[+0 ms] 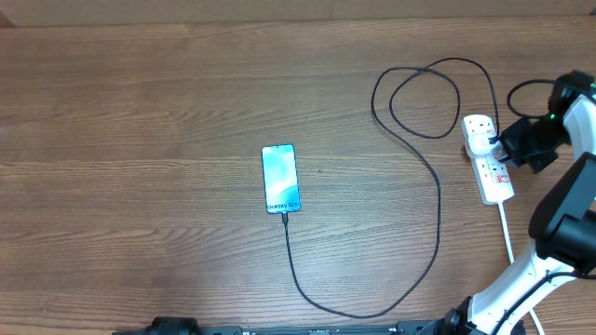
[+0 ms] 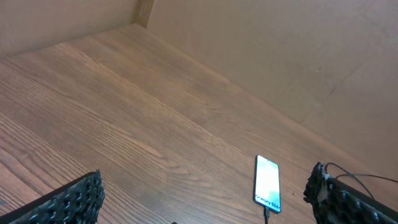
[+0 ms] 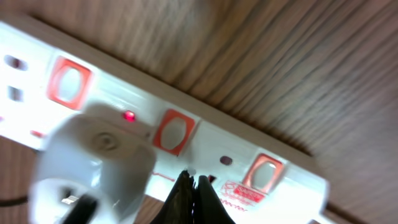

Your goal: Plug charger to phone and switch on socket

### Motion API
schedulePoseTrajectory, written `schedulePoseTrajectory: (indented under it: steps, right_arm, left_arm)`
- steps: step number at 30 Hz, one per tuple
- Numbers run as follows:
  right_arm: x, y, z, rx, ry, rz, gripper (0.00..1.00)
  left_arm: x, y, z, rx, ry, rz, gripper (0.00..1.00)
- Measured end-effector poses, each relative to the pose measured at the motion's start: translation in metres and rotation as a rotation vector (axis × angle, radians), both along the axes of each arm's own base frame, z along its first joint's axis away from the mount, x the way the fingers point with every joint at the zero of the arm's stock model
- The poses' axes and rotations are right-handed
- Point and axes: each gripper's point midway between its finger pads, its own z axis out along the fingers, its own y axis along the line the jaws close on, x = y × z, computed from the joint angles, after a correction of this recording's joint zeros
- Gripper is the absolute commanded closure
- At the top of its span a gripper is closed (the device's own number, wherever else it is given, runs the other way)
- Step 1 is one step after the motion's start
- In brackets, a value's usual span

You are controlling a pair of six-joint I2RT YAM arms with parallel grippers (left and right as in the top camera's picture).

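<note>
1x slim blue-white smartphone (image 1: 280, 179), mid-desk (image 1: 140, 140), wooden. 1x thin black charger cable (image 1: 438, 214), tip at smartphone's lower end; adapter end plugged in beside right tool (image 3: 191, 190), tips together at 1x long white power strip (image 1: 489, 160), desk's right edge. 3 red-framed switches (image 3: 174, 132) counted, blurred. Left tool (image 2: 205, 186): fingers wide apart, empty, partly cut off.

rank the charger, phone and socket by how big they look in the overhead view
1. charger: its cable sprawls far wider than the rest
2. socket and phone: too close to rank; the socket looks longer, the phone wider
</note>
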Motion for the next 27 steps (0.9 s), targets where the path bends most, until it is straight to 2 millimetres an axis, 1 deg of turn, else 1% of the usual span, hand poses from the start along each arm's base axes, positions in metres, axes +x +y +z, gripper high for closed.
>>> schedulePoseTrajectory:
  steps: [4, 7, 8, 11, 12, 13, 14, 15, 16, 17, 18, 20, 22, 23, 24, 25, 27]
  right_arm:
    - [0.003, -0.010, 0.029, -0.065, -0.048, -0.004, 0.96]
    - [0.003, -0.014, 0.065, -0.122, -0.124, -0.009, 0.96]
    - [0.003, -0.015, 0.089, -0.156, -0.182, -0.012, 0.96]
    - [0.002, -0.014, 0.148, -0.229, -0.344, -0.026, 0.96]
    - [0.001, -0.012, 0.174, -0.260, -0.422, -0.031, 0.96]
    - [0.001, -0.009, 0.204, -0.286, -0.519, -0.033, 0.96]
    - [-0.001, -0.002, 0.248, -0.319, -0.663, -0.030, 0.96]
    - [-0.001, 0.003, 0.277, -0.337, -0.769, -0.028, 0.96]
    - [-0.002, 0.010, 0.312, -0.359, -0.892, -0.019, 0.96]
    - [-0.006, 0.016, 0.340, -0.373, -0.992, -0.017, 0.95]
    - [-0.010, 0.025, 0.377, -0.390, -1.126, -0.008, 0.95]
    - [-0.027, 0.043, 0.437, -0.419, -1.340, 0.015, 0.92]
    - [-0.050, 0.063, 0.486, -0.442, -1.515, 0.058, 0.85]
    - [-0.061, 0.073, 0.504, -0.446, -1.581, 0.081, 0.80]
    - [-0.071, 0.083, 0.516, -0.445, -1.629, 0.103, 0.78]
    - [-0.078, 0.089, 0.523, -0.442, -1.654, 0.115, 0.78]
    - [-0.091, 0.099, 0.529, -0.430, -1.679, 0.137, 0.73]
  left_arm:
    - [0.000, 0.000, 0.000, 0.000, 0.000, 0.000, 0.00]
    - [0.000, 0.000, 0.000, 0.000, 0.000, 0.000, 0.00]
    - [0.000, 0.000, 0.000, 0.000, 0.000, 0.000, 0.00]
    - [0.000, 0.000, 0.000, 0.000, 0.000, 0.002, 0.00]
    - [0.000, 0.000, 0.000, 0.000, 0.000, 0.007, 0.00]
    - [-0.001, 0.000, 0.000, 0.000, 0.000, 0.011, 0.01]
    - [-0.001, 0.000, 0.000, 0.000, 0.000, 0.019, 0.00]
    - [-0.001, 0.000, 0.000, 0.000, 0.000, 0.026, 0.00]
    - [-0.002, 0.000, 0.000, 0.000, 0.000, 0.033, 0.01]
    - [-0.002, -0.001, 0.000, 0.000, 0.000, 0.040, 0.00]
    - [-0.003, -0.001, 0.000, 0.000, 0.000, 0.048, 0.00]
    - [-0.003, -0.001, 0.000, 0.000, 0.000, 0.062, 0.00]
    - [-0.004, -0.001, 0.000, 0.001, 0.000, 0.069, 0.00]
    - [-0.004, -0.001, 0.000, 0.001, 0.000, 0.070, 0.00]
    - [-0.004, -0.001, 0.000, 0.001, 0.000, 0.072, 0.00]
    - [-0.004, -0.001, 0.000, 0.001, 0.000, 0.072, 0.00]
    - [-0.004, -0.001, 0.000, 0.001, 0.000, 0.072, 0.00]
